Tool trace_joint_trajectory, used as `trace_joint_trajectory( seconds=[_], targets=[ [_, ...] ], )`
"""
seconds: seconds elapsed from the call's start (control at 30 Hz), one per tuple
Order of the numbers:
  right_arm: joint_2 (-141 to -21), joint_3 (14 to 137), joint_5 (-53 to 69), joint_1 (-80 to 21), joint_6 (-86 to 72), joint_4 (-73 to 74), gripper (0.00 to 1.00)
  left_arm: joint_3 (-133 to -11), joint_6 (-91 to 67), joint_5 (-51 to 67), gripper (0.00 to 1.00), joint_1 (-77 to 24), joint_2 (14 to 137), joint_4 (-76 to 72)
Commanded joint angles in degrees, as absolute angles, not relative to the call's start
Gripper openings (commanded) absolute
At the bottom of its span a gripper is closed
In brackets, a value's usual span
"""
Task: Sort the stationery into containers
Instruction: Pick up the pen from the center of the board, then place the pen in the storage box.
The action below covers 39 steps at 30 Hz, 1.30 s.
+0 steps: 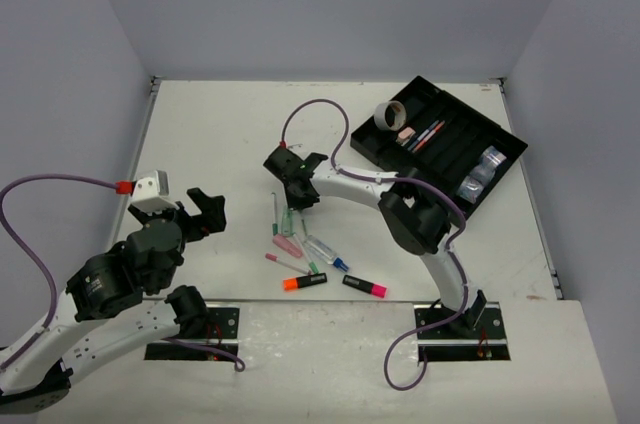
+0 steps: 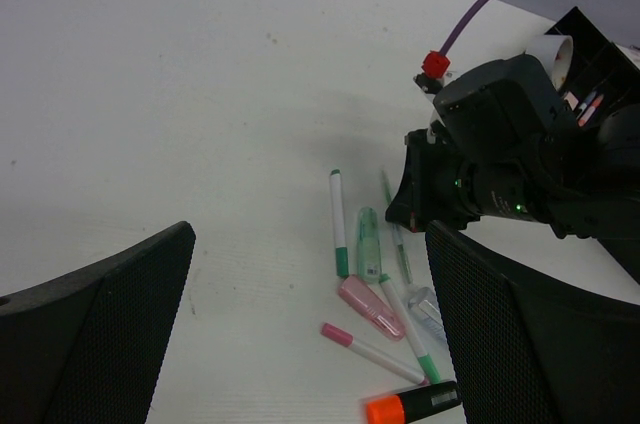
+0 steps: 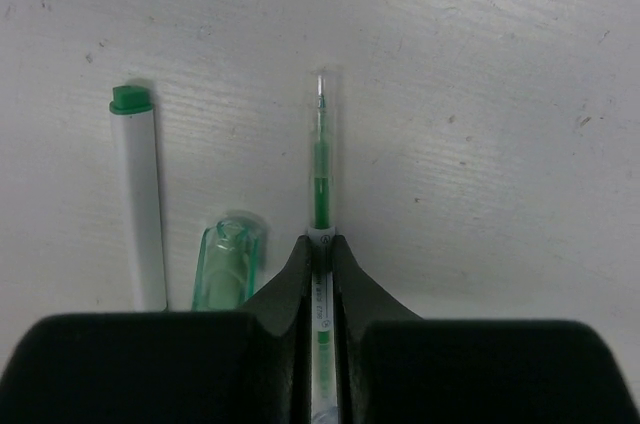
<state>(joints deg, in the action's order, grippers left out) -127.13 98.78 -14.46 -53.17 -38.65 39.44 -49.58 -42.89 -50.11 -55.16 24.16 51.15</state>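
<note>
My right gripper is shut on a thin clear pen with green ink, which still lies at table level. In the top view the right gripper is over the far end of the stationery pile. A white pen with a green cap and a green translucent case lie just left of it. My left gripper is open and empty, held above the table left of the pile. The black divided tray holds a grey tape ring, a pink eraser, pens and shiny cubes.
Near the front lie a pink case, a pink-capped pen, a clear blue item, an orange-ended highlighter and a pink-ended highlighter. A purple cable loops above the right arm.
</note>
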Motion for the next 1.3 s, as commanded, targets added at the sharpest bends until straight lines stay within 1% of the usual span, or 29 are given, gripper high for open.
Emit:
trace_joint_trajectory(
  seconds=[0.0, 0.07, 0.13, 0.17, 0.27, 0.33, 0.37, 0.43, 0.5, 0.67, 0.73, 0.8, 0.87, 1.0, 1.27],
  targets=[
    [-124.9, 98.9, -16.1, -51.1, -39.7, 40.2, 0.01, -50.0, -43.1, -51.3, 1.00, -55.0, 23.7, 49.8],
    [-124.1, 99.7, -14.6, -50.1, -39.4, 39.8, 0.01, -49.8, -43.0, -51.2, 1.00, -55.0, 23.8, 49.7],
    [-119.7, 100.1, -7.5, -47.8, -39.4, 36.7, 0.00, -49.9, -42.8, -51.1, 1.00, -55.0, 24.2, 49.6],
    [-119.5, 99.7, -5.2, -46.7, -39.7, 35.1, 0.00, -49.9, -42.9, -51.1, 1.00, -55.0, 24.3, 49.6],
    [-112.5, 97.8, -2.0, -42.0, -40.8, 30.4, 0.00, -50.0, -43.0, -51.2, 1.00, -55.0, 24.3, 49.8],
    [-107.2, 95.1, -2.6, -37.7, -41.4, 29.3, 0.00, -49.9, -43.1, -51.2, 1.00, -55.0, 23.8, 49.8],
    [-104.1, 94.0, -2.7, -33.9, -41.4, 28.8, 0.00, -49.9, -43.1, -51.2, 1.00, -55.0, 23.6, 49.8],
    [-101.4, 90.9, -2.7, -28.9, -41.4, 28.6, 0.00, -49.8, -43.1, -51.2, 1.00, -55.1, 23.1, 49.8],
    [-99.2, 88.7, -5.0, -20.6, -41.2, 27.4, 0.00, -49.9, -43.1, -51.1, 1.00, -55.0, 22.7, 49.8],
    [-102.0, 90.0, -4.1, -8.1, -41.2, 27.6, 0.00, -49.8, -42.7, -51.0, 1.00, -55.0, 22.1, 49.5],
    [-104.8, 92.2, -4.6, -3.3, -41.2, 27.8, 0.01, -49.7, -42.8, -51.0, 1.00, -55.1, 22.1, 49.6],
    [-109.2, 94.7, -4.6, -0.6, -40.5, 29.1, 0.01, -49.7, -42.8, -51.0, 1.00, -55.0, 22.0, 49.5],
    [-114.0, 99.2, -4.2, -0.4, -39.8, 30.6, 0.01, -49.7, -42.7, -50.9, 1.00, -55.1, 22.1, 49.5],
    [-119.0, 105.3, -2.9, 2.3, -38.7, 33.8, 0.03, -49.8, -42.7, -50.8, 1.00, -55.1, 23.2, 49.5],
    [-123.1, 107.1, -2.2, 3.8, -39.3, 34.5, 0.04, -49.7, -42.7, -50.8, 1.00, -55.1, 23.1, 49.5]
  ],
)
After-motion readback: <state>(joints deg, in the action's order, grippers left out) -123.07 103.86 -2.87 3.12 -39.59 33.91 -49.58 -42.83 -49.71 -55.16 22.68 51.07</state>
